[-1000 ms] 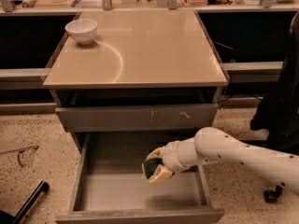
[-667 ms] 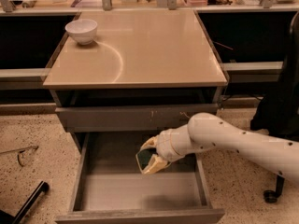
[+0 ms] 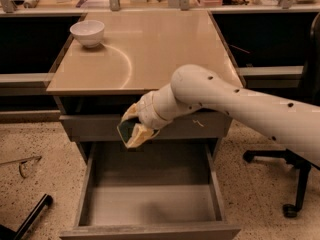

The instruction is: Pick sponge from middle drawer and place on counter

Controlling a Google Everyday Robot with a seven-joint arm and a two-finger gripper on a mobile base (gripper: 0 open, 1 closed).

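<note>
Camera view centre: the white arm's end effector [image 3: 134,126] grips the dark-green-and-tan wavy sponge [image 3: 125,129], level with the scratched grey drawer front [image 3: 200,126] and above the open, shallow grey middle drawer [image 3: 150,204]. A white bowl [image 3: 87,32] sits upper left on the glossy beige surface [image 3: 165,49]; a black office chair base [image 3: 295,184] stands at right.

There was one counter [image 3: 165,49], with one white bowl [image 3: 87,32] at its far left corner. One claw [image 3: 133,128], just below the counter's front edge, gripped one sponge [image 3: 126,129]. Two drawers showed: one open middle drawer [image 3: 150,204] and one scratched drawer front [image 3: 90,128] above it.
</note>
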